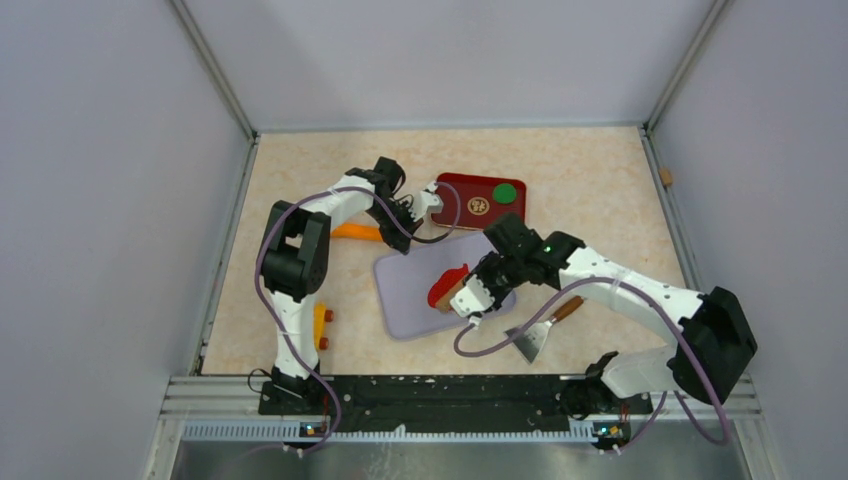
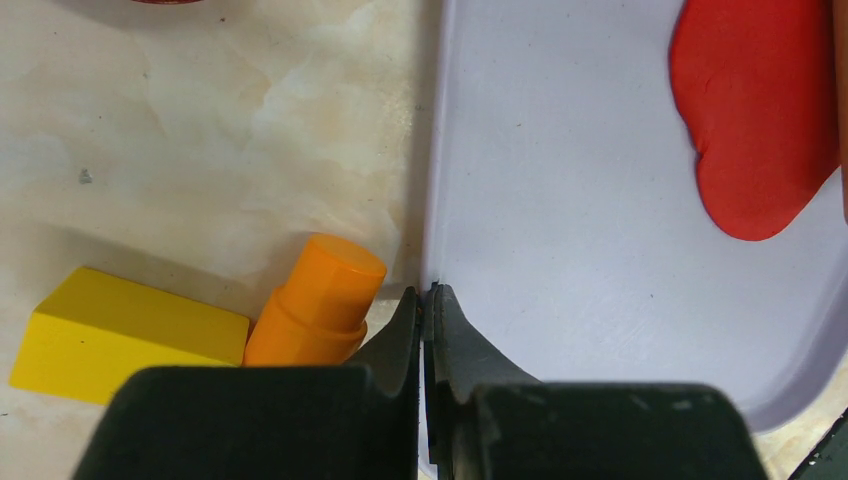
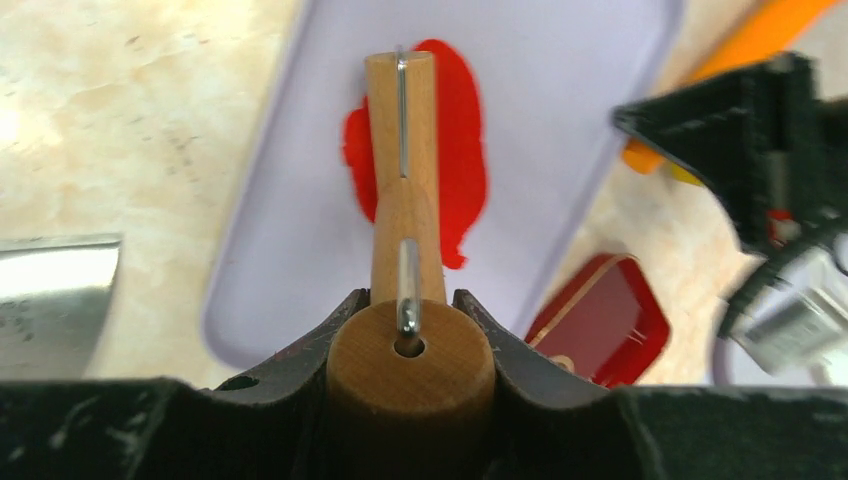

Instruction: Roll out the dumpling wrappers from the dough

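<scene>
- Right now my right gripper point(image 3: 410, 302) is clamped around the near end of a wooden rolling pin point(image 3: 402, 150).
- The pin is held up over the dough point(image 3: 465, 150), a flattened red patch on the lilac board point(image 3: 570, 110).
- My left gripper point(image 2: 426, 300) is pinched fully together, holding nothing, tips at the board's edge.
- Just beside those tips: an orange peg point(image 2: 320, 300) and a yellow block point(image 2: 120, 335).
- Beyond the board, a red tray point(image 1: 470, 185) carries a green disc point(image 1: 504, 192) in one corner.

The beige worktop point(image 1: 300, 170) carries a lilac board point(image 1: 410, 290) at centre, a red tray point(image 1: 470, 190) at twelve o'clock, a scraper point(image 1: 530, 342) at four, an orange peg point(image 1: 355, 232) at ten and a yellow block point(image 1: 320, 325) at eight.
</scene>
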